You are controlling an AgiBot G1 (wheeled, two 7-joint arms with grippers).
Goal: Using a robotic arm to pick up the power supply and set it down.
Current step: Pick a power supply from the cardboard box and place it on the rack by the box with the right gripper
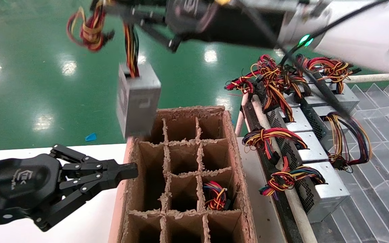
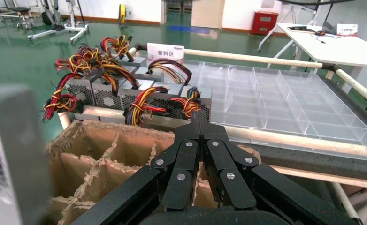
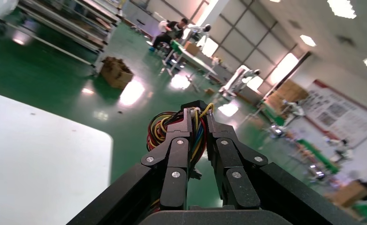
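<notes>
Power supply [image 1: 137, 101] is hanging in the air by its wire bundle [image 1: 131, 50], just above the far left corner of the divided cardboard box [image 1: 184, 175], tilted, with its lower end close over the box rim. I am holding that bundle with my right tool [image 3: 198, 123], its fingers clamped on the red, yellow, orange and black wires high above the box; the right robotic arm [image 1: 356, 30] is reaching in from the right of the box. My left tool [image 1: 127, 171] is closed on nothing, hovering over the white surface [image 1: 89, 216] with its tip at the box's left wall. One cell on the box's right side is holding a coiled wire bundle [image 1: 215, 195]. To the right of the box, a row of other power supplies [image 1: 316, 152] is lying on a rack, beside clear plastic trays [image 2: 285, 98].
</notes>
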